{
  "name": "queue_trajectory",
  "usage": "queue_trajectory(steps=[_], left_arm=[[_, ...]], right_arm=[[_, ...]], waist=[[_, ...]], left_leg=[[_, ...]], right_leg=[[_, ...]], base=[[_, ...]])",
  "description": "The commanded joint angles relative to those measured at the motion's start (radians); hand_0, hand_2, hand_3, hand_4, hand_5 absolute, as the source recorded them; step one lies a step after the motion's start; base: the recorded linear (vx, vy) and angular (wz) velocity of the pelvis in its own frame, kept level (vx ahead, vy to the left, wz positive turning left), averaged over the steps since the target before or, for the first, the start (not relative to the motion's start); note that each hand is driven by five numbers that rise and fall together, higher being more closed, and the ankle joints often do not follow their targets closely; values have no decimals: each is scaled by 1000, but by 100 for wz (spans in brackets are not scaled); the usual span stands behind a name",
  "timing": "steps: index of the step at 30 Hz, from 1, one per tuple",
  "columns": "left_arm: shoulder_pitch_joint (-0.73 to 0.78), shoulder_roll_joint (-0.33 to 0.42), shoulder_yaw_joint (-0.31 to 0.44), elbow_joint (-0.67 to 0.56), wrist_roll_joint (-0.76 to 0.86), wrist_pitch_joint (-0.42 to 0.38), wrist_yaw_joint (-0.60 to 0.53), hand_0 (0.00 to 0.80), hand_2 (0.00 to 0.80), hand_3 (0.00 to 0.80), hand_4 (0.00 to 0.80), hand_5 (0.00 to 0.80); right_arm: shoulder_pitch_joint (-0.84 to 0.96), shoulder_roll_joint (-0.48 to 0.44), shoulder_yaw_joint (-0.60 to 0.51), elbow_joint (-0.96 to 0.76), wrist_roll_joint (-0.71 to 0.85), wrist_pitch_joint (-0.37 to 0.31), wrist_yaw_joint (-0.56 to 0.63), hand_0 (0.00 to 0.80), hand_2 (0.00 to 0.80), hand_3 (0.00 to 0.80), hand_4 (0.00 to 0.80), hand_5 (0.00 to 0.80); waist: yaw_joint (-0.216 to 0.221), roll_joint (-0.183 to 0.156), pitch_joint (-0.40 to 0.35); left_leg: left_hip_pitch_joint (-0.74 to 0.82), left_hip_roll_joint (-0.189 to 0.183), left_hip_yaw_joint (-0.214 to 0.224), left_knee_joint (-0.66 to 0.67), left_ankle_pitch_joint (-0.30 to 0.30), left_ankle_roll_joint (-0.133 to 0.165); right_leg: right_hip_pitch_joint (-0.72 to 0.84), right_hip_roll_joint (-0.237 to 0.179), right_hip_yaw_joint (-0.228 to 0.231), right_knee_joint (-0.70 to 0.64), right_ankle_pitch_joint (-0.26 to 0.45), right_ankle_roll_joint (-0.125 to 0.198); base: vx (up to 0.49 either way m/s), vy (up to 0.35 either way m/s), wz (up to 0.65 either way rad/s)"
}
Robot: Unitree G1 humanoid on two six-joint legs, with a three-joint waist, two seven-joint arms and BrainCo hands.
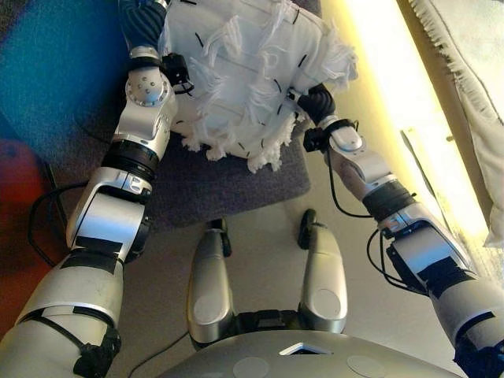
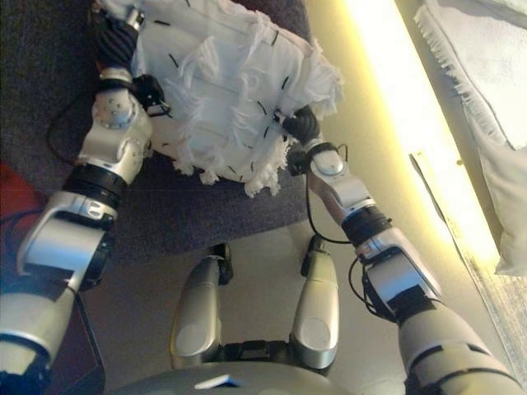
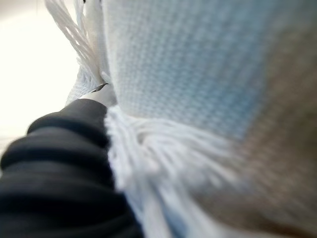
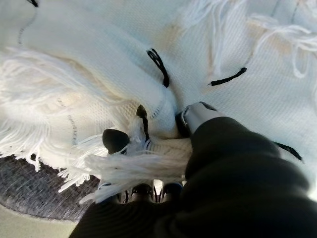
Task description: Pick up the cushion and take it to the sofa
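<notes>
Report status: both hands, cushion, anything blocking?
Right hand shut on white fringed knit cushion. Left hand against its other side, fingers hidden. Cushion over grey sofa seat, lift unconfirmed. No obstruction seen.

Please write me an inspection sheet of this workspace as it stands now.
Surface: grey sofa seat above a pale floor.
Job's things: white fringed cushion with short black stitches, held between both hands over the sofa seat.
Clutter: nothing seen.
Hands: left hand against the cushion's left edge, fingers hidden in the fabric; right hand with fingers curled into the fringe at the cushion's lower right corner.
Cables: nothing seen apart from the robot's own.
Surroundings: lit yellow strip to the right; beyond it a pale fringed throw.
</notes>
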Motion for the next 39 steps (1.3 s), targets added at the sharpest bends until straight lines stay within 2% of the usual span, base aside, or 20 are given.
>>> queue_trajectory(steps=[1, 3, 5, 8, 10, 13, 15, 18, 19, 20, 21, 29, 39], left_arm=[[-222, -60, -74, -131, 27, -154, -83, 800, 800, 800, 800, 800], [-239, -67, -90, -124, -25, -171, -139, 800, 800, 800, 800, 800], [-245, -81, -94, -130, -103, -222, -230, 800, 800, 800, 800, 800], [-237, -94, -81, -145, -91, -233, -255, 800, 800, 800, 800, 800], [-248, -92, -90, -138, -62, -234, -250, 800, 800, 800, 800, 800], [-254, -78, -85, -134, -101, -249, -261, 800, 800, 800, 800, 800], [-256, -74, -87, -119, -81, -224, -235, 800, 800, 800, 800, 800], [-273, -58, -117, -64, -31, -146, -169, 800, 800, 800, 800, 800], [-280, -43, -130, -33, -73, -112, -169, 292, 292, 292, 292, 292], [-281, -37, -133, -22, -86, -98, -166, 0, 0, 0, 0, 0], [-280, -32, -136, -9, -93, -97, -164, 0, 0, 0, 0, 0], [-267, -9, -131, 33, -12, -64, -30, 0, 0, 0, 0, 0], [-214, 61, -76, 54, -47, -5, 34, 0, 0, 0, 0, 0]], right_arm=[[-134, 105, 44, -87, -13, -114, 27, 800, 800, 800, 800, 800], [-142, 107, 46, -79, -11, -146, 19, 800, 800, 800, 800, 800], [-150, 109, 37, -95, -36, -195, -2, 800, 800, 800, 800, 800], [-155, 104, 32, -109, -84, -207, -10, 800, 800, 800, 800, 800], [-172, 97, 43, -113, -92, -201, -17, 800, 800, 800, 800, 800], [-194, 71, 47, -112, -90, -199, 6, 800, 800, 800, 800, 800], [-211, 64, 54, -97, -97, -182, 14, 800, 800, 800, 800, 800], [-244, 51, 74, -60, -57, -116, 37, 800, 800, 800, 800, 800], [-256, 42, 87, -40, -26, -94, 53, 800, 800, 800, 800, 800], [-259, 39, 92, -33, -17, -87, 58, 329, 329, 329, 329, 329], [-258, 36, 97, -30, -13, -87, 57, 0, 0, 0, 0, 0], [-226, 21, 91, -39, 11, -103, 66, 0, 0, 0, 0, 0], [-170, -36, 61, -93, -6, -70, 65, 0, 0, 0, 0, 0]], waist=[[2, 25, -56], [-2, 26, -49], [-8, 29, -43], [-15, 34, -39], [-21, 38, -34], [-27, 45, -33], [-28, 51, -31], [-30, 55, -28], [-30, 56, -26], [-30, 57, -25], [-31, 56, -22], [-36, 59, -8], [-31, 59, -37]], left_leg=[[-1, 47, -31, 10, -46, -62], [-12, 49, -30, 16, -46, -61], [-23, 51, -28, 19, -46, -62], [-30, 50, -26, 18, -43, -63], [-29, 48, -19, 13, -39, -58], [-37, 44, -10, 9, -36, -58], [-44, 41, -7, 11, -36, -59], [-53, 39, -3, 9, -29, -58], [-61, 40, 0, 8, -24, -59], [-66, 41, 1, 9, -23, -59], [-70, 41, 0, 7, -19, -58], [-66, 35, 7, -7, -2, -56], [-23, 28, 21, -25, 0, -55]], right_leg=[[74, -76, 32, -182, 93, 71], [61, -74, 37, -174, 92, 69], [44, -71, 43, -165, 93, 68], [27, -69, 53, -162, 97, 68], [19, -66, 59, -162, 99, 67], [6, -61, 64, -165, 101, 66], [-1, -60, 65, -163, 102, 65], [-14, -57, 68, -162, 105, 61], [-22, -56, 67, -163, 107, 60], [-27, -55, 68, -163, 108, 59], [-31, -54, 68, -164, 110, 59], [-29, -46, 62, -171, 112, 50], [16, -57, 39, -190, 103, 45]], base=[[-24, -4, -6], [-31, -11, -2], [-32, -12, -1], [-15, 16, -4], [-39, 36, -2], [-37, 37, -5], [-32, 39, -10], [-40, 26, -2], [-47, 8, -1], [-57, -2, -3], [-52, -12, -4], [-11, 3, -1], [26, 22, 0]])
